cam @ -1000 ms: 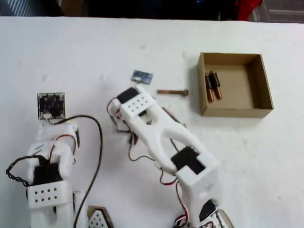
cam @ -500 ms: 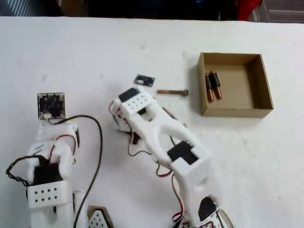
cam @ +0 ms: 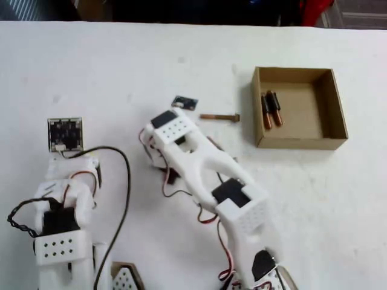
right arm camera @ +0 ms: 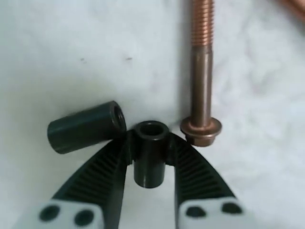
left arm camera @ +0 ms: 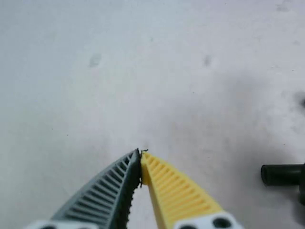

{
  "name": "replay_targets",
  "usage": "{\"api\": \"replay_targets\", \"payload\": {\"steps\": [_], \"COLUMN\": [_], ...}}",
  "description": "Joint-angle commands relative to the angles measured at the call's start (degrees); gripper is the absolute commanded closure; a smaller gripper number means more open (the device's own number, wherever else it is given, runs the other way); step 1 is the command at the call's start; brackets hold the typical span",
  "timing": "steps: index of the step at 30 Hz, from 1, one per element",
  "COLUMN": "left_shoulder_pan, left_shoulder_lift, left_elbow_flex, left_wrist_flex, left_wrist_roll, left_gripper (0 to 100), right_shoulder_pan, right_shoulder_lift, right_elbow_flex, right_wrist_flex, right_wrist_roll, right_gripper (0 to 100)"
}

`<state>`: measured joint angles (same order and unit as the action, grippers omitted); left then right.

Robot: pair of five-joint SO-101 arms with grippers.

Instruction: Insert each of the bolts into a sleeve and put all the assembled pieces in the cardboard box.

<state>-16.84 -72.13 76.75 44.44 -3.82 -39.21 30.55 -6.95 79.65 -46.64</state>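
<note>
Counter [cam: 91,60] is shown white in the high view, with the cardboard box [cam: 299,143] set to one side. Two assembled pieces [cam: 271,109] are laid inside against its wall. A loose bolt [cam: 219,117] is seen lying on the counter near the box. In the left wrist view the left hand [left arm camera: 140,160] is pinched together at the tips, with nothing between. In the right wrist view the right hand [right arm camera: 150,148] is clamped around a black sleeve [right arm camera: 149,153]. A second sleeve [right arm camera: 86,127] is laid just beside it, and the flanged head of a copper bolt [right arm camera: 201,71] is found just beside the other finger.
</note>
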Motion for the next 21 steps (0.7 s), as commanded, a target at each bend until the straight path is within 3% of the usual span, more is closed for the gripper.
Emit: {"api": "replay_targets", "payload": {"steps": [1, 8, 13, 21], "left_shoulder_pan": [-0.4, -0.31, -0.04, 0.13], "left_shoulder_lift": [-0.4, -0.4, -0.4, -0.4], "left_elbow_flex": [-0.44, -0.44, -0.44, -0.62], "left_wrist_flex": [-0.18, 0.0, 0.09, 0.09], "left_wrist_roll": [-0.88, -0.88, -0.88, -3.43], "left_gripper": [96, 96, 96, 96], "right_shoulder_pan": [0.75, 0.84, 1.1, 11.47], "right_shoulder_lift": [-3.65, -13.41, -21.49, -34.42], "right_elbow_flex": [-2.29, -3.78, -3.87, -4.04], "right_wrist_flex": [3.03, 8.92, 10.86, 12.7], "right_wrist_roll": [6.68, 15.3, 26.37, 44.4], "right_gripper": [98.2, 98.2, 98.2, 98.2]}}
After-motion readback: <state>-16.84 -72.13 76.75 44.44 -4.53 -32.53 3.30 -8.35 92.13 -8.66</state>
